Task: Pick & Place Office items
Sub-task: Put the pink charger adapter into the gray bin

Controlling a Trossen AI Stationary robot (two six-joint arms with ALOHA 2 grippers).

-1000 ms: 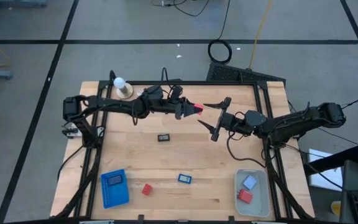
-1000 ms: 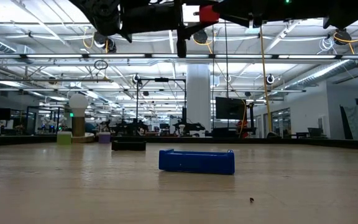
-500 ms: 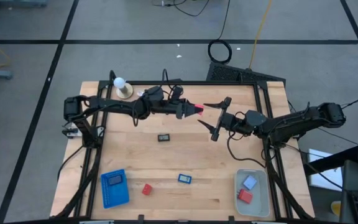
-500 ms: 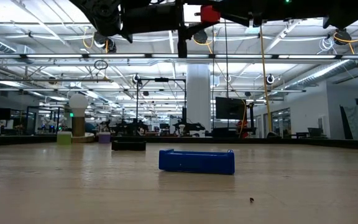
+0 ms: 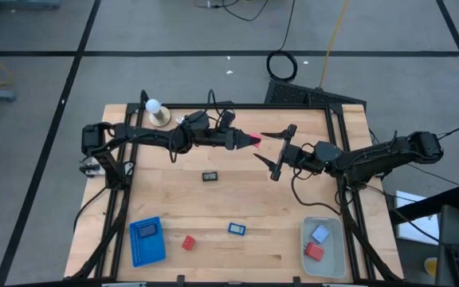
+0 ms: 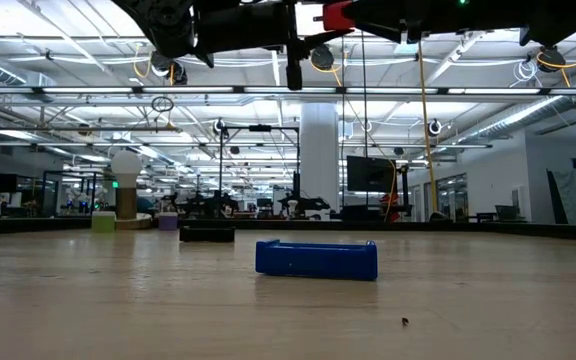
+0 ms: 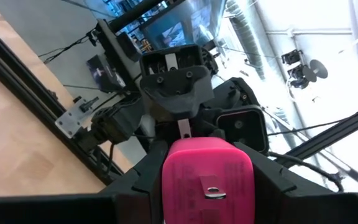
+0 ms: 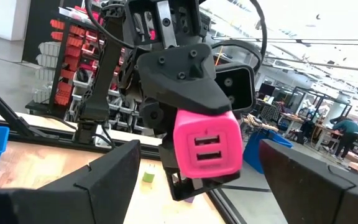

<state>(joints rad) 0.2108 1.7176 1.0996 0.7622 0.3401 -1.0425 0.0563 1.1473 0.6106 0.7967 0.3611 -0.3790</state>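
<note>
My left gripper (image 5: 249, 140) reaches level from the table's left and is shut on a pink block (image 5: 255, 141), held high over the middle far part of the table. The block's face with two slots (image 8: 205, 145) is turned toward my right gripper (image 5: 260, 146). That gripper faces it from the right, open, with one finger (image 8: 104, 180) on each side of the block and clear of it. In the low view the block (image 6: 338, 15) shows at the top edge. My left gripper pinches the pink block's rear part (image 7: 169, 186) between its two fingers (image 7: 129, 193). The fingers come level from the table's left. The block sticks out past the fingertips, slotted face forward, lifted clear of the table.
On the wood lie a black piece (image 5: 210, 176), a blue piece (image 5: 237, 229) and a red block (image 5: 188, 242). A blue ribbed tray (image 5: 146, 251) sits near left. A pale bin (image 5: 329, 267) near right holds a pale-blue bit and a red block. A white ball (image 5: 154, 106) stands far left.
My left gripper has rolled a little about its own pointing line with the pink block, which has turned with it. It has stayed in the same place, and my right gripper has kept still.
</note>
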